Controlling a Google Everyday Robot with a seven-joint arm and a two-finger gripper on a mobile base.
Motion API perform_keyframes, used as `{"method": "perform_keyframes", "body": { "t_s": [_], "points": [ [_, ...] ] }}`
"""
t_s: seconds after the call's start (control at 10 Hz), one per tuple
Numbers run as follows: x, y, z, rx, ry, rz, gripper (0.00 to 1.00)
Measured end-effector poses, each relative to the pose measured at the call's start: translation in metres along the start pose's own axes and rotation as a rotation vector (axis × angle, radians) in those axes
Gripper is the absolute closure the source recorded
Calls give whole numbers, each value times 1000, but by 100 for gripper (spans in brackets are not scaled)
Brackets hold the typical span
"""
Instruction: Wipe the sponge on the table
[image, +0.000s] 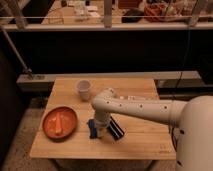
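The light wooden table (135, 140) fills the middle of the camera view. A small dark-blue sponge (92, 126) lies on it, just right of the orange plate. My white arm reaches in from the right and bends down, so the gripper (100, 130) sits directly over the sponge and covers most of it. Only the sponge's left edge and a lower corner show. I cannot make out whether the gripper touches it.
An orange round plate (59, 122) holding a pale strip sits at the table's left front. A translucent cup (83, 90) stands toward the back. A black ribbed block (116, 130) lies right beside the gripper. A railing and a dark drop lie beyond the table.
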Motion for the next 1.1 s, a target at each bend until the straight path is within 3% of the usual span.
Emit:
{"method": "perform_keyframes", "body": {
  "t_s": [1.1],
  "points": [
    [3,-8,-3,5,11,96,93]
  ]
}}
